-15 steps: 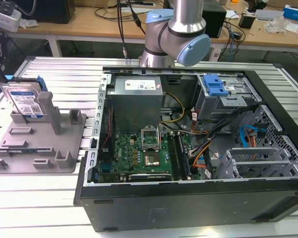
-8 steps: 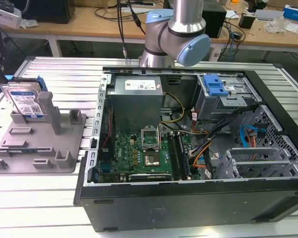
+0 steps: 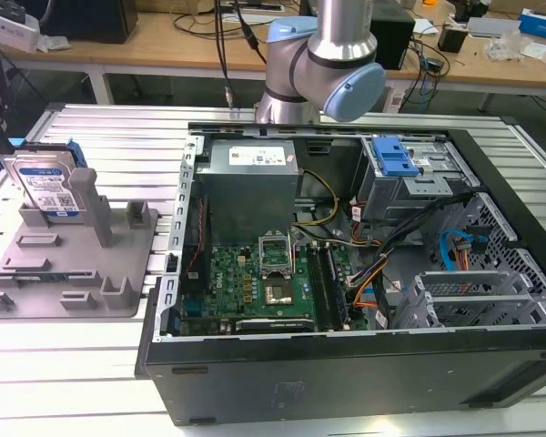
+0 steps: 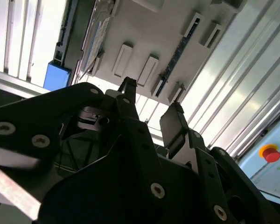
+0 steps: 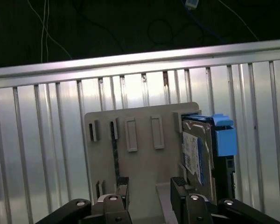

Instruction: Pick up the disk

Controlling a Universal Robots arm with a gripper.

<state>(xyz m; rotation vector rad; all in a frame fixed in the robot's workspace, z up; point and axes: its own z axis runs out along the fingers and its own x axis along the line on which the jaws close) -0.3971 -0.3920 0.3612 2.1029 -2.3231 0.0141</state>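
The disk (image 3: pixel 44 185) stands on edge at the back of the grey fixture (image 3: pixel 73 264), at the exterior view's left. It is silver, with a white-and-blue label and blue side rails. In the first wrist view the disk (image 5: pixel 199 151) sits at one side of the fixture (image 5: pixel 140 158). My gripper (image 5: pixel 151 189) hangs above the fixture, open, with nothing between its black fingers. It is apart from the disk and offset toward the fixture's middle. In the second wrist view the gripper (image 4: pixel 150 103) is seen with the fixture (image 4: pixel 168 32) behind it and a blue rail (image 4: pixel 56 77) off to one side.
An open computer case (image 3: pixel 346 382) fills the exterior view's middle and right, with a silver power-supply box (image 3: pixel 252 164) and a green motherboard (image 3: pixel 255 282) inside. The arm (image 3: pixel 323 55) rises behind the case. Everything rests on a slatted aluminium table (image 3: pixel 64 364). A red button (image 4: pixel 269 153) shows beyond the table.
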